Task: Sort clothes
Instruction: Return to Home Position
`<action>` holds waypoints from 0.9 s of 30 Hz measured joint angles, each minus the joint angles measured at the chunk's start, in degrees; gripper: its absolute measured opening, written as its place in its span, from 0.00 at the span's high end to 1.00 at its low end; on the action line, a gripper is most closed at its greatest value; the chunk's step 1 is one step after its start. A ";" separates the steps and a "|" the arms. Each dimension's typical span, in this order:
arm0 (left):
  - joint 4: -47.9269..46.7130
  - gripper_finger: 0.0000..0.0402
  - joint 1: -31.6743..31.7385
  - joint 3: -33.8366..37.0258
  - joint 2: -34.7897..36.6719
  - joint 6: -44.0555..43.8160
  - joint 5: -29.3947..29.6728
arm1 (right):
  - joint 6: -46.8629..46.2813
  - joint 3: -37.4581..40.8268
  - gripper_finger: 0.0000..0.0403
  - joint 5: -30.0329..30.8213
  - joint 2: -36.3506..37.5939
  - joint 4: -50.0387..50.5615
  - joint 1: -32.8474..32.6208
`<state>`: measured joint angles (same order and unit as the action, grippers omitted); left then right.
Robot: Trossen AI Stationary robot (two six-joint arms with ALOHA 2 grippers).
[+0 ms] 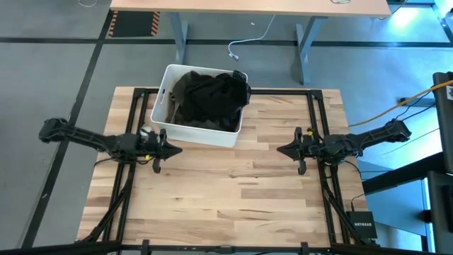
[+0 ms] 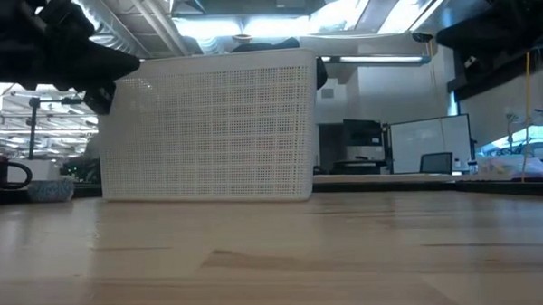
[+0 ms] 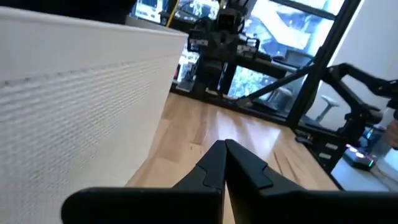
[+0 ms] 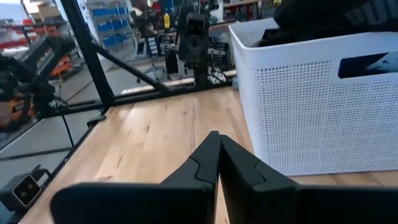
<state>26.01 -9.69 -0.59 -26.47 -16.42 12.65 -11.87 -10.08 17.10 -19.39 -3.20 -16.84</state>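
Black fabric, the clothes (image 1: pixel 211 95), lies heaped in the white bin (image 1: pixel 198 133), whose long side runs close alongside my left fingers (image 3: pixel 211 165) and farther off from my right fingers (image 4: pixel 208 158). Both pairs are pressed together, holding nothing, tips facing across the desk (image 1: pixel 233 191); sorting looks done.

White perforated bin (image 1: pixel 202 134) on a wooden tabletop (image 1: pixel 233 191).
Placed near the far edge, closer to the far-left corner, a little turned against the edges; beyond the far edge a pale desk (image 1: pixel 248 6), beside the near-right corner a black NETGEAR box (image 1: pixel 362 228).
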 joint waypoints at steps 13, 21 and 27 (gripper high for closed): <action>-11.06 0.99 -0.01 0.03 11.25 7.90 3.90 | -0.54 3.07 0.95 1.39 13.16 6.62 -0.02; -16.39 0.99 0.03 0.03 11.16 4.10 4.11 | 1.97 3.11 0.95 -1.10 13.78 6.85 -0.02; -18.54 0.99 0.42 0.03 13.03 5.56 2.63 | 3.94 3.11 0.95 -2.60 14.27 9.94 -0.02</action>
<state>7.46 -9.27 -0.56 -13.44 -10.86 15.28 -7.93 -6.96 14.50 -5.12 6.73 -16.86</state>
